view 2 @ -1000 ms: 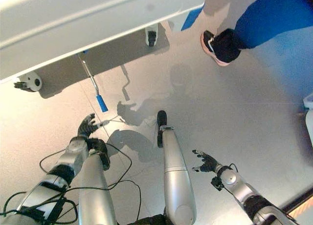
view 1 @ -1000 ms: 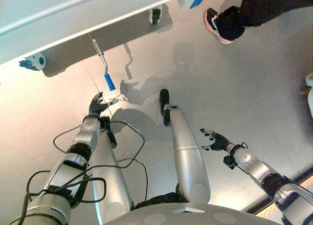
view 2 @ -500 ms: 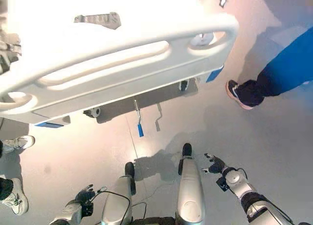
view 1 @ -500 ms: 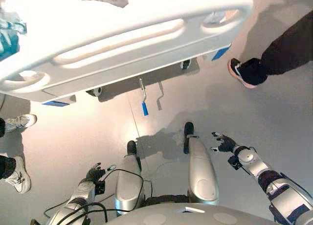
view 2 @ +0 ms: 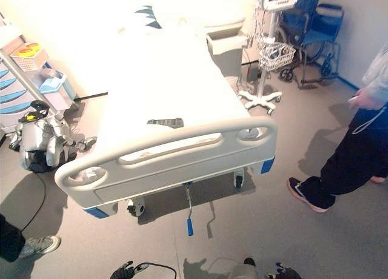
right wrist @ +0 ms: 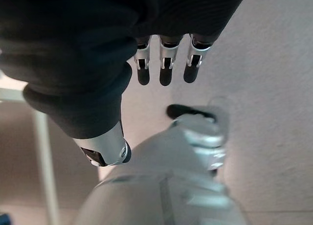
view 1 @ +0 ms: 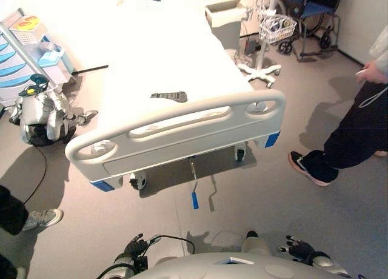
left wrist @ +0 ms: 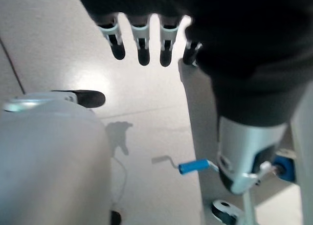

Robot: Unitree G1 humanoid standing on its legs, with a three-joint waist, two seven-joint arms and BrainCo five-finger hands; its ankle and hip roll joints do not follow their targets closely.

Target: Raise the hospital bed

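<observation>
White hospital bed [view 1: 182, 118] ahead; blue crank handle [view 1: 194, 199] hangs under its foot end, well apart from both hands; left hand [view 1: 134, 248] low, fingers straight, holding nothing; right hand [view 1: 298, 248] same.

I see the bed [view 1: 163, 67] standing on the grey floor [view 1: 254, 194], footboard [view 1: 182, 130] nearest me. A dark remote [view 1: 169, 96] lies on the mattress near the foot, at 12 o'clock from the footboard's middle.

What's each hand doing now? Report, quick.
Left hand: open, fingers straight, holding nothing.
Right hand: open, fingers straight, holding nothing.
</observation>
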